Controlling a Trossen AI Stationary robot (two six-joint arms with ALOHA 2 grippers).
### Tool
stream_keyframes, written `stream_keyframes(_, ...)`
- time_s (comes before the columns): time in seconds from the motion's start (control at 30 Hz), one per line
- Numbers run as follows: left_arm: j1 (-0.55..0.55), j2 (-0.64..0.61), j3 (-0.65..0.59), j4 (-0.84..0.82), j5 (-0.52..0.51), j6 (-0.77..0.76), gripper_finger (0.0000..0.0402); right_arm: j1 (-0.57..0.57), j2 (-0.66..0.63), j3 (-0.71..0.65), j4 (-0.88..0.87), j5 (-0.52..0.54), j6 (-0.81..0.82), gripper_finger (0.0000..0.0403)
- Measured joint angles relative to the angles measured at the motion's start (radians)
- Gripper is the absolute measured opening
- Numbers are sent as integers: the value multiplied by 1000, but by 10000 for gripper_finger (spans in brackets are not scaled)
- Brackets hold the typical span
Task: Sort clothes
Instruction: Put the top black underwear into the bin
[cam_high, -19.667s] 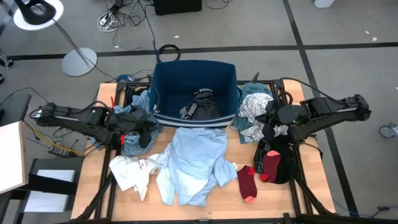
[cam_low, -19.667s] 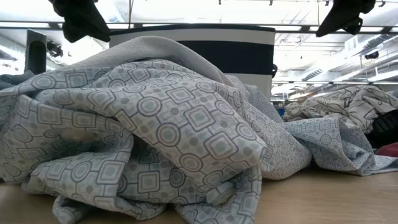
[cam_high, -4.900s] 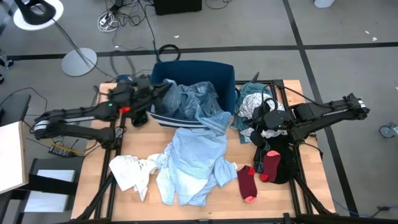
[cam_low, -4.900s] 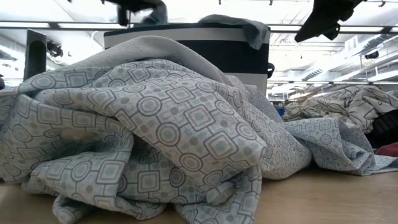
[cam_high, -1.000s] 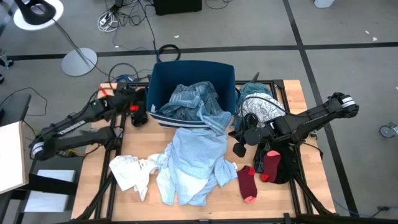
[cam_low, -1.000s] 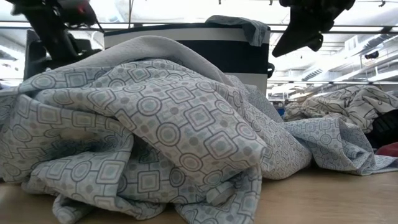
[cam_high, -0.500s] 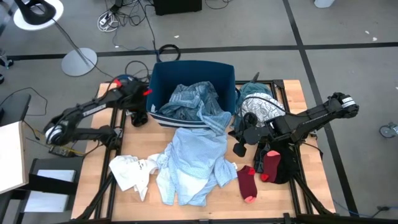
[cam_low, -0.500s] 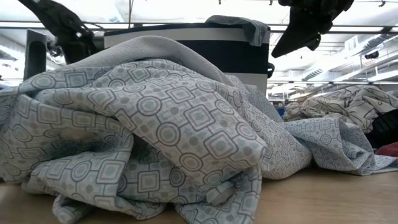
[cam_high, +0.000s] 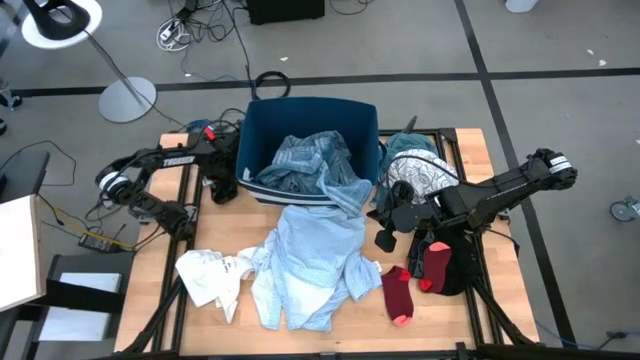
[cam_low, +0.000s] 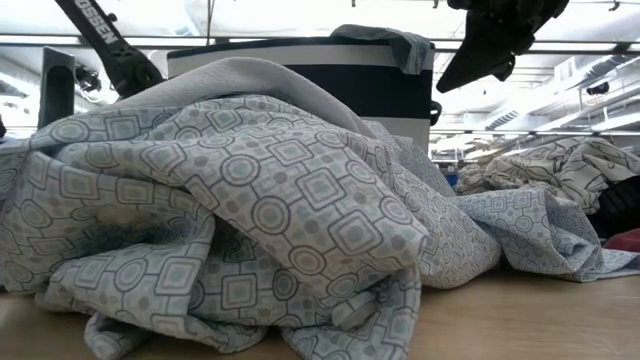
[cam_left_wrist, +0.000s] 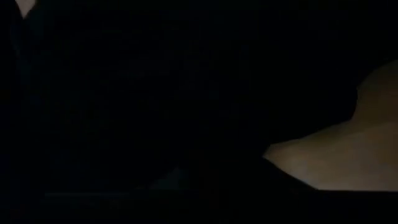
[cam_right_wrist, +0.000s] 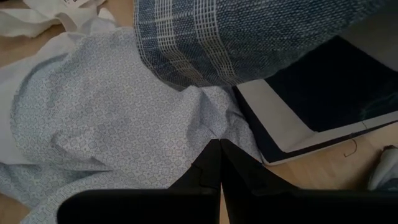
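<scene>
A blue checked shirt (cam_high: 305, 160) lies in the navy bin (cam_high: 262, 120), and one part of it hangs over the bin's front rim (cam_right_wrist: 236, 43). A light blue patterned shirt (cam_high: 310, 255) lies spread on the table in front of the bin. A white tee (cam_high: 210, 275) lies to its left. Dark red socks (cam_high: 397, 295) and a black piece (cam_high: 458, 265) lie to its right. My right gripper (cam_high: 383, 240) is shut and empty, and hovers above the patterned shirt's right edge (cam_right_wrist: 124, 124). My left gripper (cam_high: 224, 178) is low beside the bin's left wall, and its wrist view is dark.
White-patterned (cam_high: 425, 175) and teal (cam_high: 405, 145) pieces are heaped at the back right, beside the bin. A dark piece (cam_high: 222, 192) lies by the bin's left wall. The bare table shows at the front right corner (cam_high: 490, 310). In the low view the patterned shirt (cam_low: 250, 220) fills the foreground.
My left arm has folded up: its elbow has swung toward the table's far edge, while its gripper has stayed beside the bin's left wall. The blue checked shirt has moved from the table's left side into the bin.
</scene>
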Motion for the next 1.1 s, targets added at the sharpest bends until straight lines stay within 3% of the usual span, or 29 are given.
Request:
stream_keyframes(0.07,0,-6,4,-15,1,21,17,0,0,0,1,0,0,5)
stream_keyframes(0.17,-6,-52,30,-146,-44,22,7,0,0,0,1,-1,0,5)
stream_keyframes(0.67,-57,-519,374,-569,-65,-22,1,-5,0,0,4,10,-10,5)
stream_keyframes(0.87,-80,-627,509,-522,-38,-38,0,-16,0,0,13,15,-17,5)
stream_keyframes(1.1,-104,-638,677,-396,-27,-33,0,-26,0,0,15,16,-26,5)
